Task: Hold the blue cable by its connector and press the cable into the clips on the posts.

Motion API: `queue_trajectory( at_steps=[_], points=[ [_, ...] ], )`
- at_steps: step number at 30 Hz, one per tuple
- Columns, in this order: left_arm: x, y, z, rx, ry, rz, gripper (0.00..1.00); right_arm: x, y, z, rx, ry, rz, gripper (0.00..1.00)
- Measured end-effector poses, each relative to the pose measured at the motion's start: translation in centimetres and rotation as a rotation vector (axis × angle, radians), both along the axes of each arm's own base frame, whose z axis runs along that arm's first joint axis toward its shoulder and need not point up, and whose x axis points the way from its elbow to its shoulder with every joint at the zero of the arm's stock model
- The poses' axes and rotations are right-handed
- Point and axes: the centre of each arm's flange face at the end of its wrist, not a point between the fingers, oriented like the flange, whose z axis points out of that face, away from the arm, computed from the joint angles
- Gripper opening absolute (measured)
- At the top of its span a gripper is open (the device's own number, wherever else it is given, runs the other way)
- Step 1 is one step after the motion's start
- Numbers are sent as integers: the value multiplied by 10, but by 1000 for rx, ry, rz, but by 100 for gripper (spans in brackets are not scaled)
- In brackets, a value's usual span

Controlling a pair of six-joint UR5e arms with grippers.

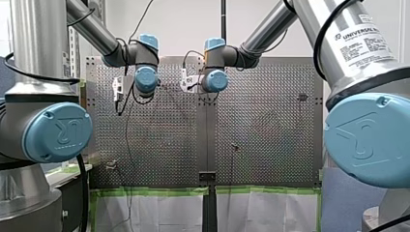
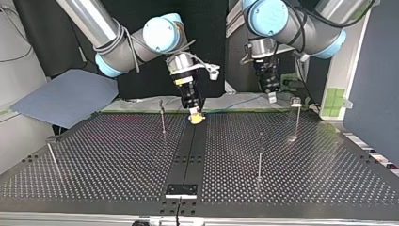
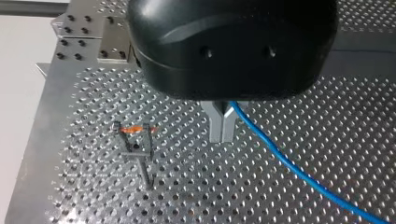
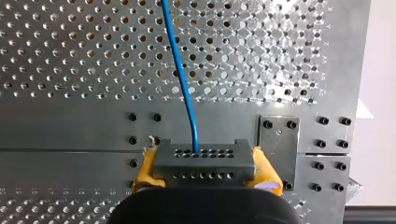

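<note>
In the right wrist view my right gripper (image 4: 204, 179) is shut on a grey connector block (image 4: 203, 161), its yellow pads (image 4: 148, 169) pressing both ends. The blue cable (image 4: 180, 79) leaves the block and runs ahead over the perforated plate. In the left wrist view my left gripper (image 3: 221, 133) has its metal fingers shut on the blue cable (image 3: 285, 161), which trails away beside them. A post with a clip (image 3: 136, 140) stands beside these fingers, apart from the cable. In the top view my right gripper (image 2: 196, 116) hangs low at the table's far middle and my left gripper (image 2: 271, 95) at the far right.
Thin posts stand on the perforated table (image 2: 117, 155): one near my right gripper (image 2: 162, 117), one at the middle right (image 2: 260, 155), one at the far right (image 2: 296, 115), one at the left edge (image 2: 51, 155). A black plate (image 2: 181, 189) sits at the near edge.
</note>
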Motion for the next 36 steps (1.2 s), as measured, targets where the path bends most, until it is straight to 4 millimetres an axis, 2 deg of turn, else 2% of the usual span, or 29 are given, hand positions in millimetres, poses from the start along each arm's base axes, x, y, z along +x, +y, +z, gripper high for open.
queue_trajectory(
  at_steps=[4, 9, 14, 18, 21, 25, 28, 31, 36],
  points=[
    [4, 9, 8, -3, -1, 22, 1, 0, -3, 4, 4, -17, -1, 0],
    [12, 5, 14, 0, 16, -2, 1, 1, -9, 10, 9, -35, -3, 0],
    [12, 4, 38, 20, 2, 6, 1, 1, -16, 17, 12, -39, -8, 0],
    [15, 2, 49, 47, 12, 11, 1, 0, -22, 20, 13, -40, -16, 0],
    [15, 1, 65, 55, 3, 11, 1, -1, -25, 17, 17, -37, -21, 0],
    [11, 3, 96, 47, -29, 11, 1, -1, -28, 9, 29, -24, -23, 0],
    [10, 4, 108, 43, -40, 5, 1, 1, -27, 6, 32, -20, -16, 0],
    [14, 4, 110, 47, -24, -2, 1, 5, -26, 8, 29, -21, -1, 0],
    [21, 2, 98, 54, 20, -4, 1, 9, -24, 14, 25, -25, 13, 0]
  ],
)
